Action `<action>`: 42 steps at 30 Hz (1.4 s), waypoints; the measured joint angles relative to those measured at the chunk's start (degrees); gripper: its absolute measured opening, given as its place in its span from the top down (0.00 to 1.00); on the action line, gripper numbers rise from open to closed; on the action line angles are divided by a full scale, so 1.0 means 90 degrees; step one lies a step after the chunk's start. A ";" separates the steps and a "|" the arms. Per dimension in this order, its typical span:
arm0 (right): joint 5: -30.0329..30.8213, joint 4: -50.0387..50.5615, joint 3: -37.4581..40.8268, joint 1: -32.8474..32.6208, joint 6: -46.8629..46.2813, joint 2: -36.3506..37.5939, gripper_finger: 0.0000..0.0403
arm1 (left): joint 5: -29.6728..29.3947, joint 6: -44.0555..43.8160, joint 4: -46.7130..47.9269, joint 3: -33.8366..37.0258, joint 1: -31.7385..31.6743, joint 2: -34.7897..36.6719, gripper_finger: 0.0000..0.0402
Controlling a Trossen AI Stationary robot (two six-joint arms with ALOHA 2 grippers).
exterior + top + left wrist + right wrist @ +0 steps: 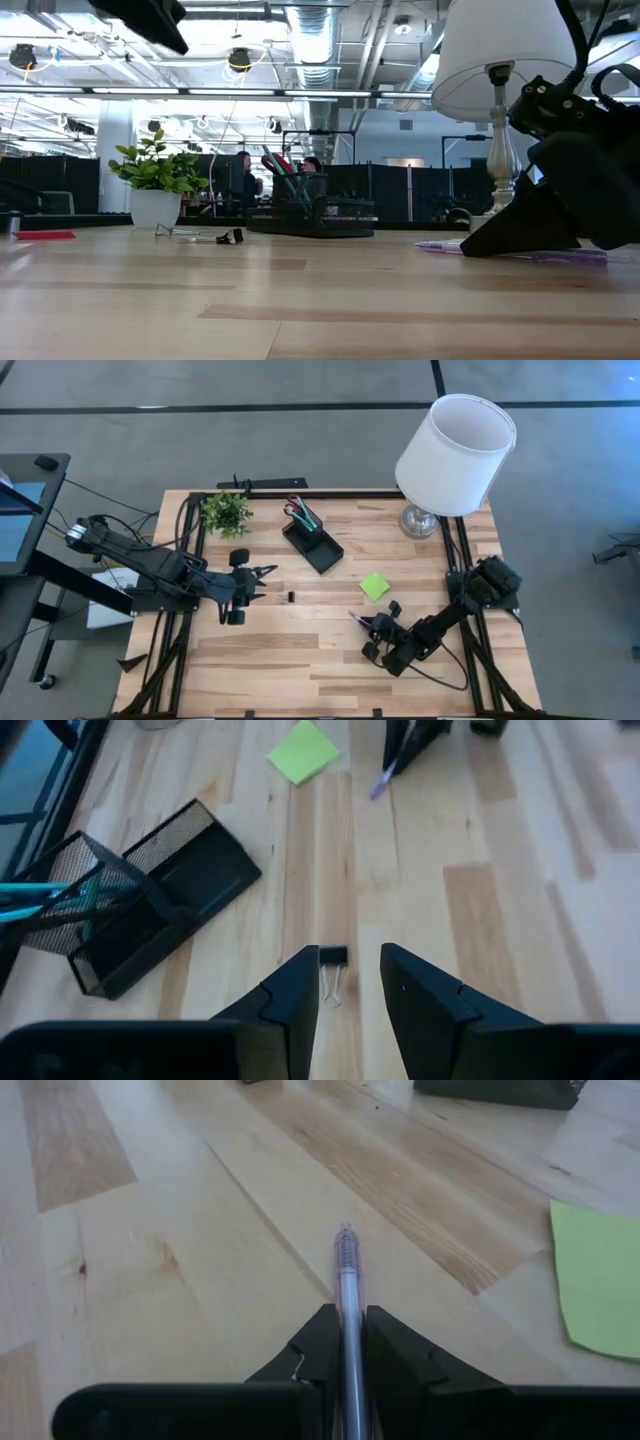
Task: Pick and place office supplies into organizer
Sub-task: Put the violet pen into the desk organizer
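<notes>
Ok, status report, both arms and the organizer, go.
Right gripper shut on purple pen, low on table. Left gripper open over binder clip. Organizer holds pens already. Nothing blocking.

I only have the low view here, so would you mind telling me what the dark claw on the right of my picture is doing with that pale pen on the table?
Observer: That is the right claw. Its wrist view shows its fingers against both sides of the purple pen, whose tip points away from it.
Operator: Thank you. Is the sticky-note pad close to it?
Observer: Yes, from above the lime-green sticky-note pad lies flat just beyond that claw, toward the lamp.
Operator: And where is the left claw?
Observer: The left claw is open, with a black binder clip on the table between its fingertips and the organizer farther off.
</notes>
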State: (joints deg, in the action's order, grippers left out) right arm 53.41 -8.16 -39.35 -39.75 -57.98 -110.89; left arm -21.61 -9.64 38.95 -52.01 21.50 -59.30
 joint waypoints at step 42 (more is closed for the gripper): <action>0.0219 -0.0632 -0.0017 0.0250 0.0848 0.0019 0.90 | 0.1847 0.3795 -0.5132 -0.2227 -0.1219 -0.6577 0.52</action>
State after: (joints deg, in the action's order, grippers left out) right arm 55.37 -13.84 -39.51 -37.50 -50.35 -110.72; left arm -4.99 24.51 -7.24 -72.06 10.53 -118.50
